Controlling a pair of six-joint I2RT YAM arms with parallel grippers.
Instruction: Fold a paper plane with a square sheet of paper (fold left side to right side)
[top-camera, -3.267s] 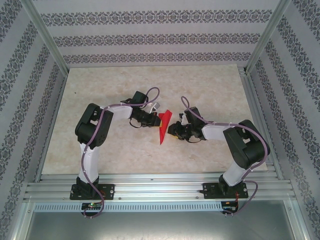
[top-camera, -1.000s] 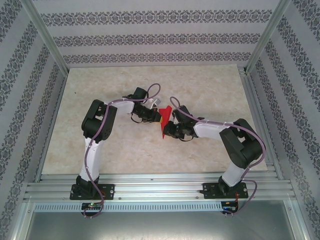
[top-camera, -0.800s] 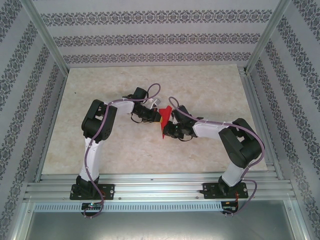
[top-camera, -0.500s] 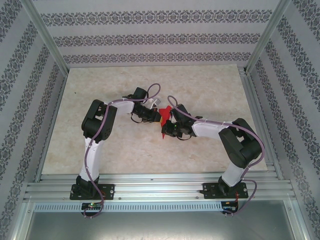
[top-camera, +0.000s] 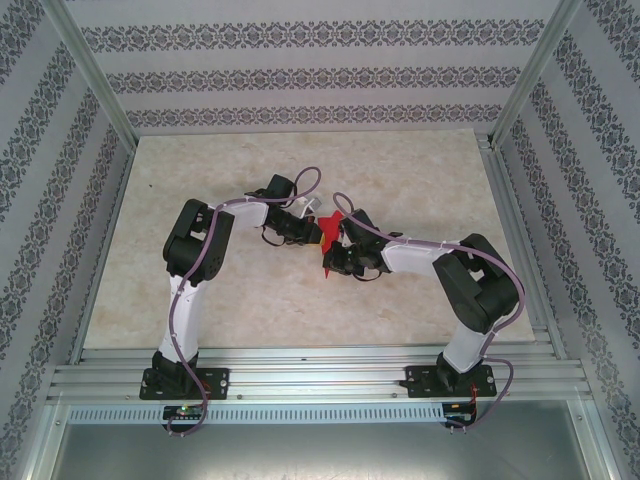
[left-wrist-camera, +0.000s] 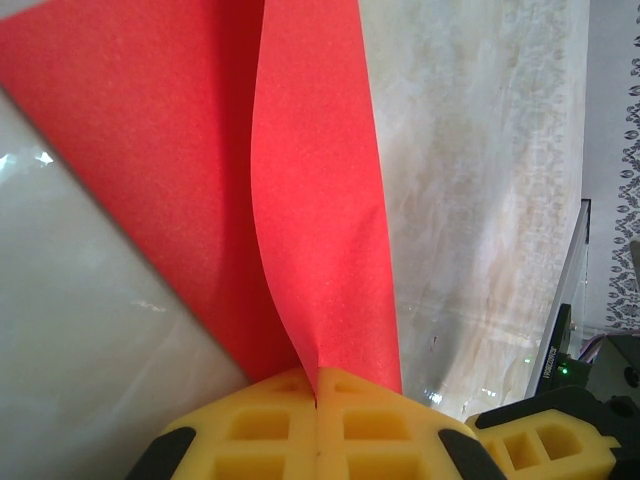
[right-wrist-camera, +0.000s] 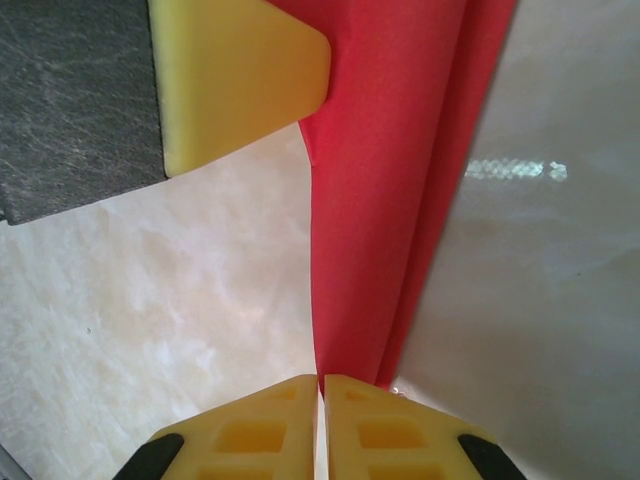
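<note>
The square sheet of paper, already creased into a narrow red shape, lies on the bench near its middle, between my two hands. My left hand has its yellow fingers pressed together on one end, with the sheet fanning out from the seam in two layers. My right hand pinches the other end the same way, the red layers running straight into its closed fingertips.

To fold left over right cleanly, I judge I should keep both pinches firm, bring the left layer across without twisting, and line up the edges before pressing the crease. The layers bow apart in my left wrist view, so pulling unevenly could skew the fold or tear the thin paper.

Compared with a few seconds back, my hands have drawn a little closer together. The paper then showed as a long pointed strip between them; now less of it shows, bunched between my fingers, and my right arm has reached further left.
</note>
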